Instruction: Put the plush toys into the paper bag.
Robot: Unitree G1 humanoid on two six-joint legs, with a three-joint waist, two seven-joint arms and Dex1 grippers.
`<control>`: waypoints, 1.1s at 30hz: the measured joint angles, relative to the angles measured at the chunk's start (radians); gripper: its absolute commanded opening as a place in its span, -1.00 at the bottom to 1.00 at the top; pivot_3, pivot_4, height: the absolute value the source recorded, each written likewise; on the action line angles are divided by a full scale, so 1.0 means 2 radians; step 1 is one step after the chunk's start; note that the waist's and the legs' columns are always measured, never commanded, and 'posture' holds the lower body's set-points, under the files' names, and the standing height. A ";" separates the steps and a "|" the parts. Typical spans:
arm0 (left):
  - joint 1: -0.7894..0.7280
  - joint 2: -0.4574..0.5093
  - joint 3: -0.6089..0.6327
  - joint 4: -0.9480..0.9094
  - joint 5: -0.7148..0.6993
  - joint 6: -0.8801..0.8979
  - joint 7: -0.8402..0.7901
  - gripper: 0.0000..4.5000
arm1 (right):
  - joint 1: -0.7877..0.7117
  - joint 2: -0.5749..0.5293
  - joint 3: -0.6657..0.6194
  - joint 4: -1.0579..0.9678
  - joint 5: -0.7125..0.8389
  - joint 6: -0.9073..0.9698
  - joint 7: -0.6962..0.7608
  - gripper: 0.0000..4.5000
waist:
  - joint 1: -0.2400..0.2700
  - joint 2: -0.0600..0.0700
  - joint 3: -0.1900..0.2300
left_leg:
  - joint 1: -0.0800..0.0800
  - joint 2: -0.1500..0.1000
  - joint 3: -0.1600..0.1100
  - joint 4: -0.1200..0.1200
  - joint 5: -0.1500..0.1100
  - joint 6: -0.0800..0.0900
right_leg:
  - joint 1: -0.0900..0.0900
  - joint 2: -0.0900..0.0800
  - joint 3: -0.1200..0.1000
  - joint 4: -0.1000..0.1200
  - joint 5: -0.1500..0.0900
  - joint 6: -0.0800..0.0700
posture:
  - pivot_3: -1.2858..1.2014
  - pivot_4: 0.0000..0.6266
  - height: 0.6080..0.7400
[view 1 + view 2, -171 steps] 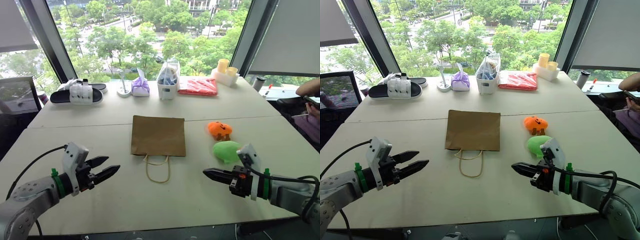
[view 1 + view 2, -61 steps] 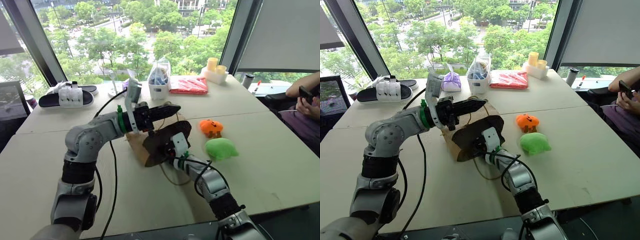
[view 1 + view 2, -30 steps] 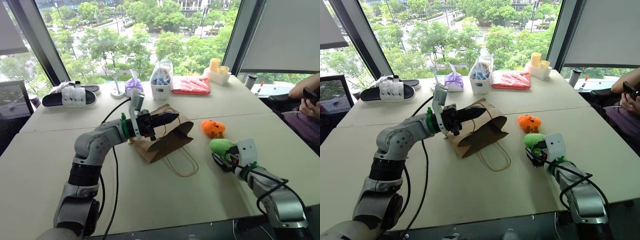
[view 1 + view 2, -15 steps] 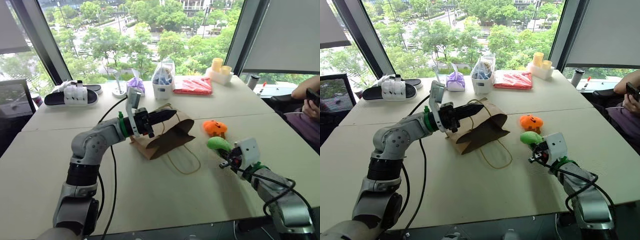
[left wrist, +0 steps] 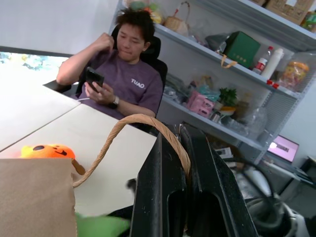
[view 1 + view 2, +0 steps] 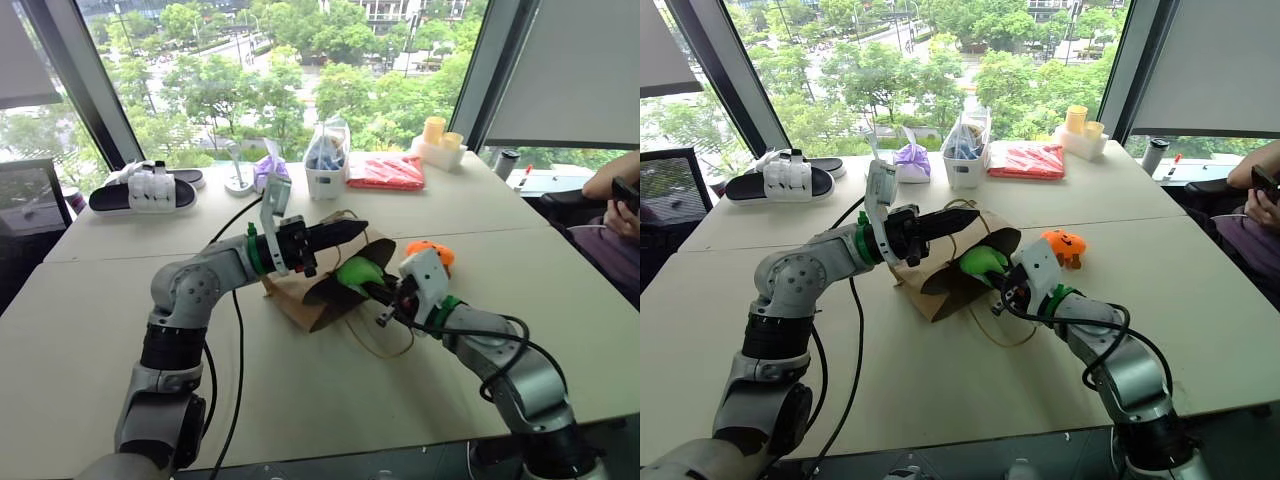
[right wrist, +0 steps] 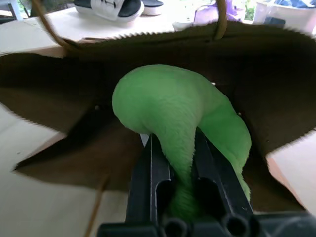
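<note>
**Green toy arriving at the bag mouth**

The left tool (image 6: pixel 350 230) is pinching a cord handle (image 5: pixel 129 129), lifting the bag (image 6: pixel 300 295) rim so the mouth is gaping toward the right arm. The right tool (image 7: pixel 174 163) is squeezing the green toy (image 6: pixel 358 272), holding it at that opening. The orange toy (image 6: pixel 433 250) is lying on the counter (image 6: pixel 300 400) just beside the bag, waiting.

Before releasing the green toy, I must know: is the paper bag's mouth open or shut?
Open: the paper bag gapes, dark inside showing behind the green toy.
</note>
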 measured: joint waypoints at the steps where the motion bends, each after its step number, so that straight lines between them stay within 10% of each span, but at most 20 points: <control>1: 0.001 0.000 0.003 -0.005 -0.004 0.003 0.004 -1.00 | -0.018 0.011 0.010 0.032 -0.010 -0.015 0.004 -0.98 | -0.001 0.000 0.000 | 0.000 0.000 0.000 0.000 0.000 0.000 | 0.000 0.000 0.000 0.000 0.000 0.000 | 0.03 -0.52 1.00; 5: 0.001 -0.010 0.005 -0.014 -0.015 0.005 0.029 -1.00 | -0.071 0.038 0.044 0.120 -0.041 -0.063 0.021 -0.98 | 0.000 0.000 0.000 | 0.000 0.000 0.000 0.000 0.000 -0.001 | 0.000 0.000 0.000 0.000 0.000 0.000 | 0.03 -0.52 1.00; 13: 0.007 -0.020 0.017 -0.006 -0.016 -0.008 0.073 -1.00 | -0.068 0.029 0.049 0.131 -0.064 -0.081 0.044 0.59 | 0.001 0.000 0.000 | 0.000 0.000 0.000 0.000 0.000 -0.001 | 0.000 0.000 0.000 0.000 0.000 0.000 | 0.03 -0.52 1.00; 26: 0.008 -0.010 0.020 0.024 0.003 -0.020 0.054 -1.00 | 0.031 -0.031 -0.177 -0.118 0.139 0.114 0.046 0.59 | 0.002 0.000 0.000 | -0.001 0.000 0.000 0.000 -0.001 0.002 | 0.000 0.000 0.000 0.000 0.000 0.000 | 0.03 -0.52 1.00; 33: 0.008 -0.019 0.020 0.026 0.004 -0.020 0.055 -1.00 | -0.056 -0.050 -0.161 0.148 0.004 0.001 -0.041 0.59 | -0.002 0.000 0.000 | 0.000 0.000 0.001 0.000 -0.001 0.002 | 0.000 0.000 0.000 0.000 0.000 -0.001 | 0.03 -0.52 1.00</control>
